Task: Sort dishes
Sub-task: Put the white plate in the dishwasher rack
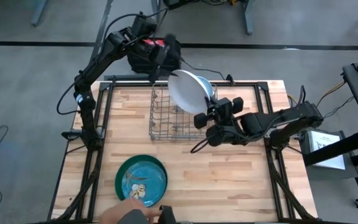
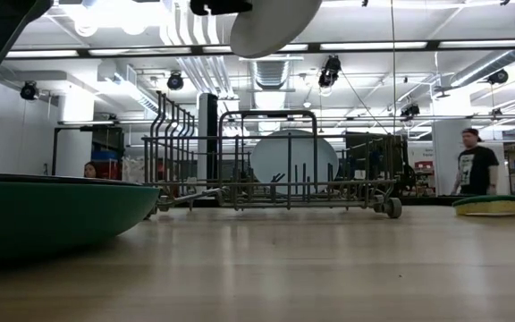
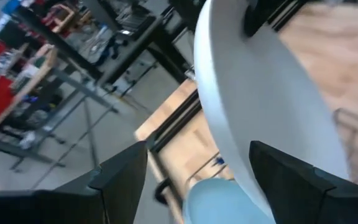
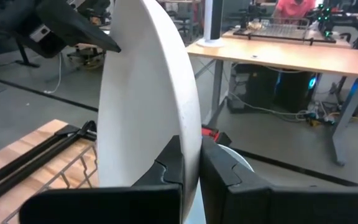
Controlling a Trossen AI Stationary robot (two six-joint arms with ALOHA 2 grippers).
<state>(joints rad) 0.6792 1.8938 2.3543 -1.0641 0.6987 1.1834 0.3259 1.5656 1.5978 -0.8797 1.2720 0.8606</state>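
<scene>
My right gripper (image 1: 204, 118) is shut on a white plate (image 1: 188, 91), which hangs on edge above the grey wire rack (image 1: 173, 118). A pale blue plate (image 2: 293, 156) stands on edge in the rack's far right slots. My left gripper (image 3: 197, 180) is open over the rack's far edge; its fingers stand near the white plate's far rim (image 3: 260, 106), apart from it. Near the table's front edge, a teal plate with a light motif (image 1: 143, 179) lies inside a larger dark green one (image 2: 52, 215). My right gripper pinches the white plate's rim (image 4: 188, 146) between its two fingers, one on each face. The fingers reach in about level from the table's right side. The plate stands nearly upright above them, lifted clear of the rack.
A person's hand (image 1: 126, 214) is at the near edge beside the green plate. A yellow-green sponge (image 2: 499, 206) lies at the right in the low view. Bare wood stretches across the front right of the table. People show in the room beyond.
</scene>
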